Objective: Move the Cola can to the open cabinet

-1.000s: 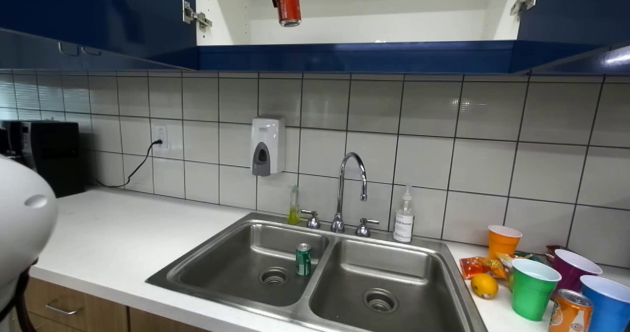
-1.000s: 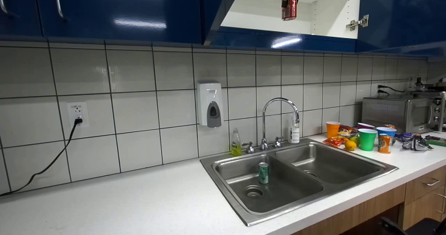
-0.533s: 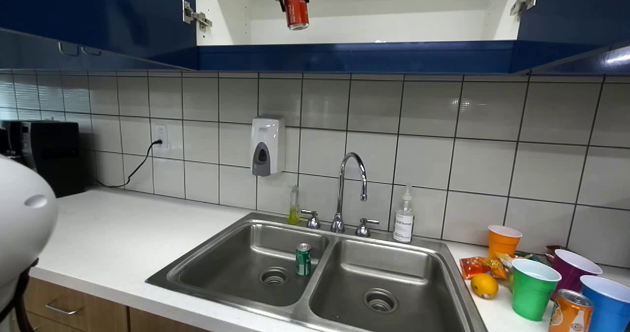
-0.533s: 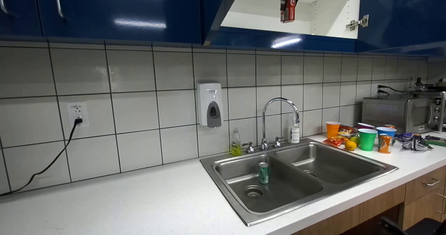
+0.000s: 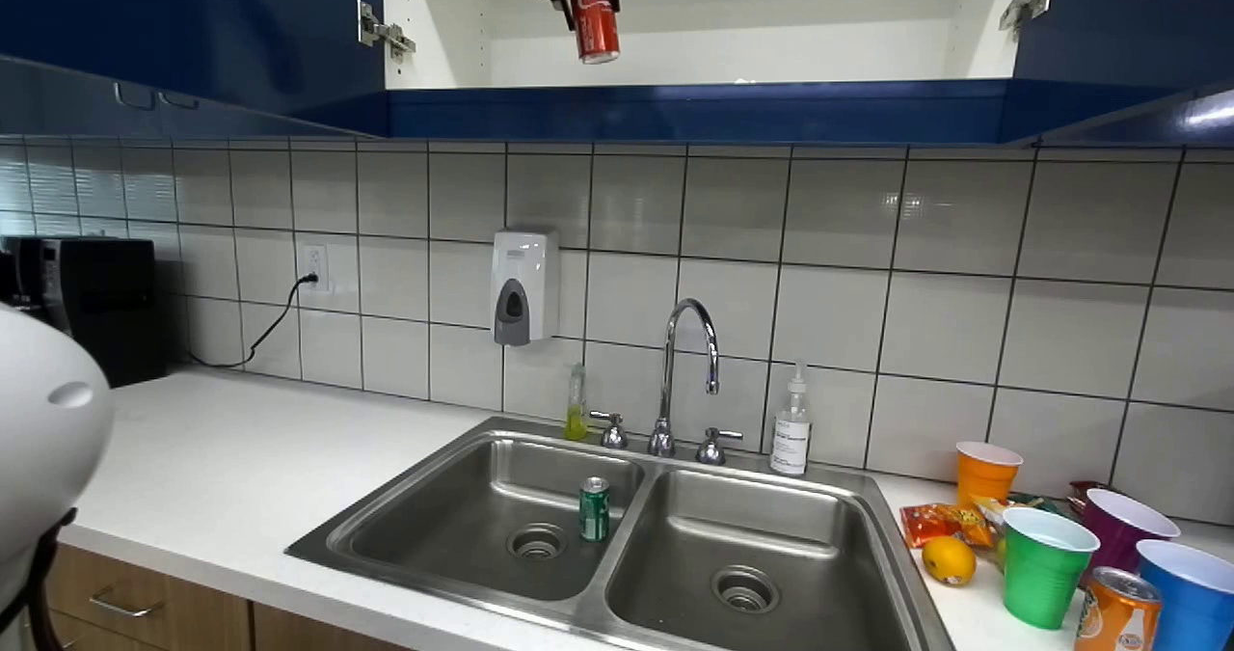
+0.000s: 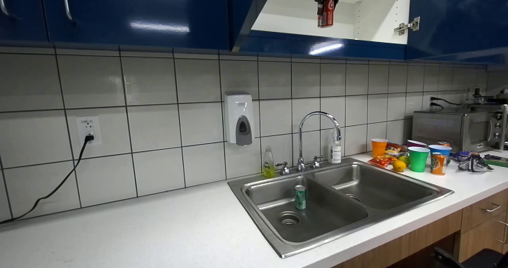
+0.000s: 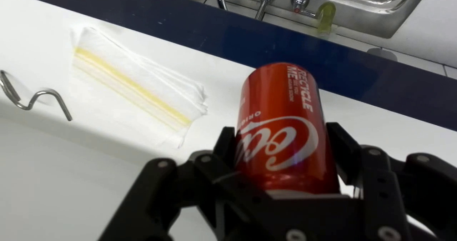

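Your gripper (image 7: 281,135) points down, pinching the slightly tilted Cola can (image 5: 595,29) above the lip (image 5: 704,111) of the open cabinet (image 5: 771,39); you cannot tell how deep in. In an exterior view, the left side wall (image 5: 439,34) stands near, more room lies rightward. Below are counter (image 5: 241,468), sink (image 5: 625,547), then cups (image 5: 1046,574).

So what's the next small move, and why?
Probably lower the Cola can slightly: the fingers hold its sides, it shows above the blue front edge of the open cabinet in both exterior views, and the wrist view shows white cabinet floor beyond the can.
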`<state>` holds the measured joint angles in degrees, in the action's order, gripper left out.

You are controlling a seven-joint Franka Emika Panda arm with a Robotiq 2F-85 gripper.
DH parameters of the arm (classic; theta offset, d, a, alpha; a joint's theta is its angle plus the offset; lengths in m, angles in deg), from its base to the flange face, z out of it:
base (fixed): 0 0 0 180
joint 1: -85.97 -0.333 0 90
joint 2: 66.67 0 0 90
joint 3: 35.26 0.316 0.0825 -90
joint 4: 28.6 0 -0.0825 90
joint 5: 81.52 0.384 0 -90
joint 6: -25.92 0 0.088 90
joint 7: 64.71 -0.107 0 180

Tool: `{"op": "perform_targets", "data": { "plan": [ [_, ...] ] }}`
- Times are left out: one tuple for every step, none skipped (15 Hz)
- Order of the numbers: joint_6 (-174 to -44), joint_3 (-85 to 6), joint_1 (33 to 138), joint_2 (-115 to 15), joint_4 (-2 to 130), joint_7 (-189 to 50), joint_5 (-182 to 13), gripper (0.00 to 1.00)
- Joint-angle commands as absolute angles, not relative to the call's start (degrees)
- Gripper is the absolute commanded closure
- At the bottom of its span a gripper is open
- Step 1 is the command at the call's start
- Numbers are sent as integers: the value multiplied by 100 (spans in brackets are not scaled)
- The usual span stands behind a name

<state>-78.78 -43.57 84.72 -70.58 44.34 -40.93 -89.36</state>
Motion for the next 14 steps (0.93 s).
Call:
{"op": "perform_targets", "data": {
  "plan": [
    [-7961,-4424,8508,-6791,3997,-3900,-8908,59],
    [-7938,-4439,8510,-6739,3928,-3912,-8919,59],
    [-7935,-4457,8510,-6686,3863,-3909,-8914,59],
    [-7953,-4471,8510,-6636,3821,-3919,-8912,59],
    [-7965,-4482,8507,-6587,3776,-3924,-8909,59],
    [-7962,-4493,8506,-6537,3725,-3921,-8903,59],
    [-7955,-4506,8508,-6480,3669,-3923,-8884,59],
    [-7945,-4520,8512,-6427,3616,-3922,-8862,59],
    [-7958,-4530,8514,-6371,3566,-3929,-8853,59],
    [-7959,-4541,8518,-6317,3514,-3911,-8828,59],
    [-7965,-4551,8523,-6261,3458,-3918,-8814,59],
    [-7963,-4561,8528,-6201,3401,-3919,-8797,59],
    [-7957,-4572,8532,-6148,3345,-3925,-8779,59],
    [-7945,-4587,8539,-6085,3276,-3930,-8744,59]
  ]
}}
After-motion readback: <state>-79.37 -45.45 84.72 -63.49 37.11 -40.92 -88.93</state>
